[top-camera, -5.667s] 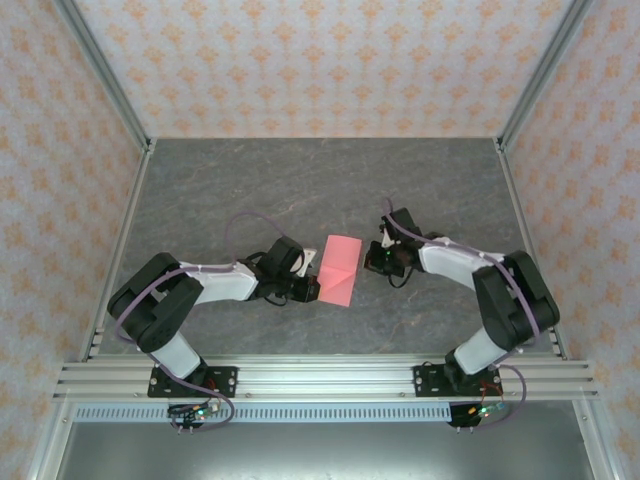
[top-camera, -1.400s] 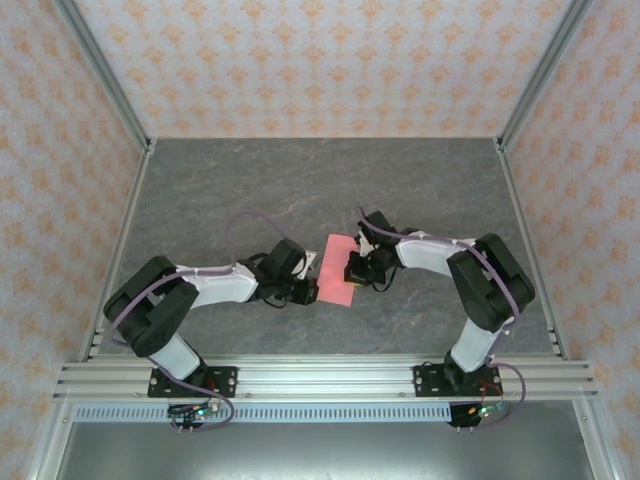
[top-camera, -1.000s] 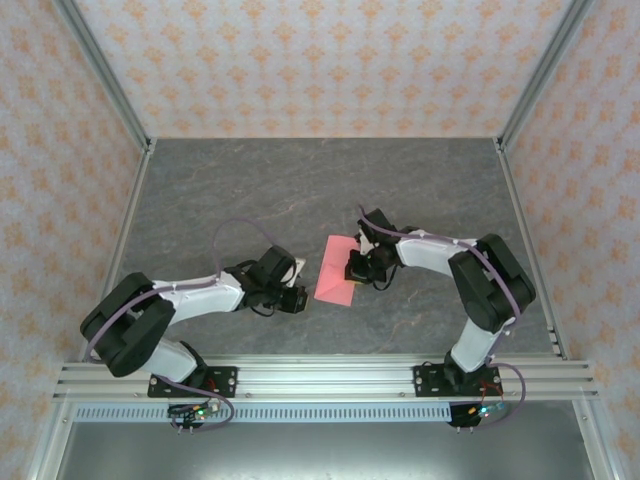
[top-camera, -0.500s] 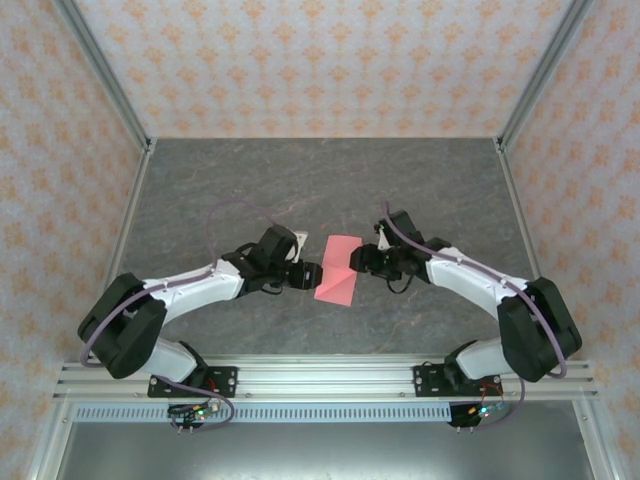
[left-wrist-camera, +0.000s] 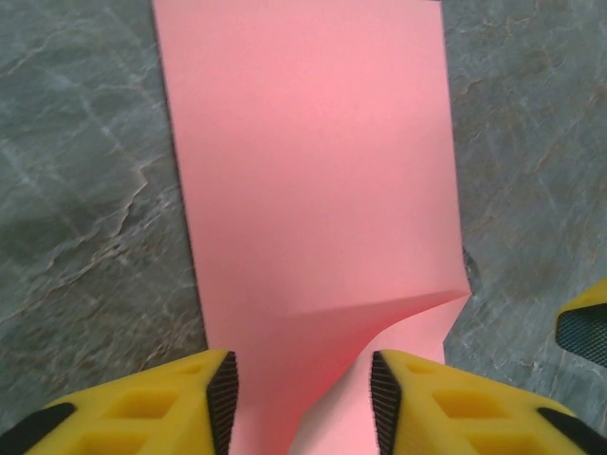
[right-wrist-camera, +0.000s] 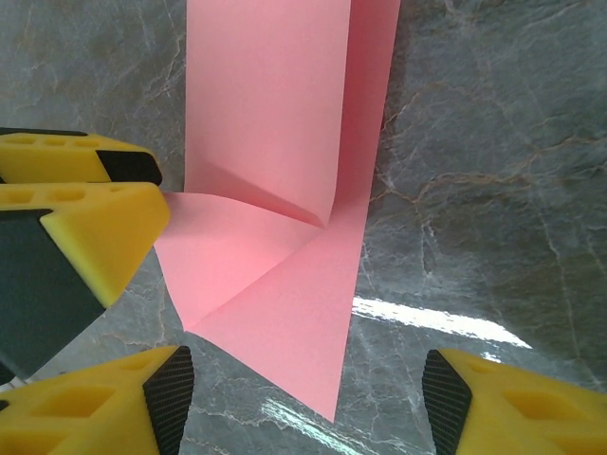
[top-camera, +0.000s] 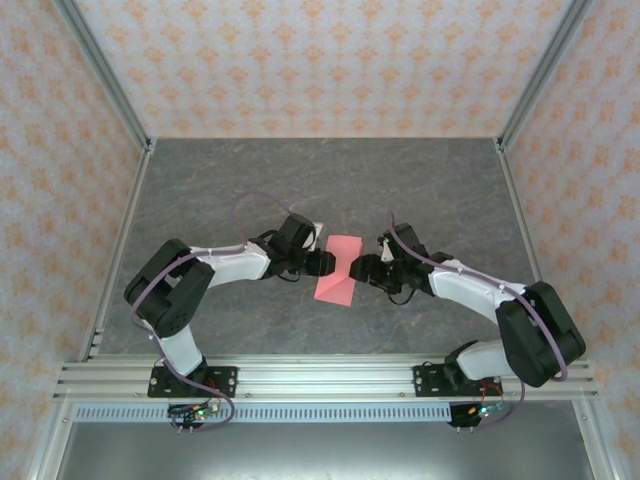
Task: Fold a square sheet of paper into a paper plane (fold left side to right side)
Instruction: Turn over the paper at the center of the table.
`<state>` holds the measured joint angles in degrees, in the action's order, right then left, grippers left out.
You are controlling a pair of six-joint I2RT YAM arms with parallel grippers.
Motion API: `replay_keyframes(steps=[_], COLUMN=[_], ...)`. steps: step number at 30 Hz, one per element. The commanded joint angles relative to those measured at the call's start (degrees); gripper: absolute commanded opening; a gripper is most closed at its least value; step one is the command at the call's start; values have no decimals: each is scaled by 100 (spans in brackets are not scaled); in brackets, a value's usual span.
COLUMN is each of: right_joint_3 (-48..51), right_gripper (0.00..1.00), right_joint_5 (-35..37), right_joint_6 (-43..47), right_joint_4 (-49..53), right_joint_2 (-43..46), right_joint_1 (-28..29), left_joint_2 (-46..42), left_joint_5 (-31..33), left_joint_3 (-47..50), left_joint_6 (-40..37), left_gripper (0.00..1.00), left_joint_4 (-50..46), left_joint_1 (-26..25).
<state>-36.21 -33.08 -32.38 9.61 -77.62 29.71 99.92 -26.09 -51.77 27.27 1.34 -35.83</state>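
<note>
I'm looking down into a booth with patterned walls [top-camera: 300,60] and a grey marbled table [top-camera: 220,190], an aluminium rail [top-camera: 320,380] running along its near edge. The sheet of paper [top-camera: 338,270] lies around the middle of the table, pink-red and already folded over on itself into a narrow strip that runs from far to near. From above I can make out a diagonal crease.

The right wrist camera gives me more. One layer lies over another, a diagonal crease runs toward the near corner, and a small flap stands slightly raised off the lower layer. The far end of the strip is cut off by the top of that picture. In the left wrist view the far end is cut off as well, and one edge buckles upward close to the camera.

The left gripper [top-camera: 322,263] sits at the paper's left edge. Its yellow fingers [left-wrist-camera: 190,398] stand apart with the paper's end lying in the gap, and I cannot tell whether the pads touch it.

The right gripper [top-camera: 364,268] faces it from the right edge, fingers [right-wrist-camera: 493,398] spread wide with the paper's corner between them, clear of both pads.
</note>
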Motion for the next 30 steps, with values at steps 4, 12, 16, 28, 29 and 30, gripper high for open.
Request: replay_keyframes(steps=[4,12,16,28,29,30], right_joint_3=[30,62,36,-127,-162,-196], right_gripper=[68,73,74,67,67,65], right_joint_5=[-101,-307,-485,-922,-938,-950], right_joint_6=[-62,-249,-355,-628,-636,-638], right_joint_4=[-277,-852,-1156,-1813,-1838,-1867], right_joint_2=[4,-295,-432,-1076,-1131,-1201], right_joint_1=[-5,-62,-71,-60,-62,-62], left_joint_2=[45,-116,-275,-376,-384,-393], left_joint_5=[-229,30,147,257,268,275], left_joint_3=[-167,-122,-77,-12,-17,-7], left_joint_6=[9,-85,-151,-151,-151,-151], left_gripper=[29,11,8,7,7,7], left_joint_4=[244,-16,-133,-141,-153,-156], left_joint_1=[50,59,59,70,77,77])
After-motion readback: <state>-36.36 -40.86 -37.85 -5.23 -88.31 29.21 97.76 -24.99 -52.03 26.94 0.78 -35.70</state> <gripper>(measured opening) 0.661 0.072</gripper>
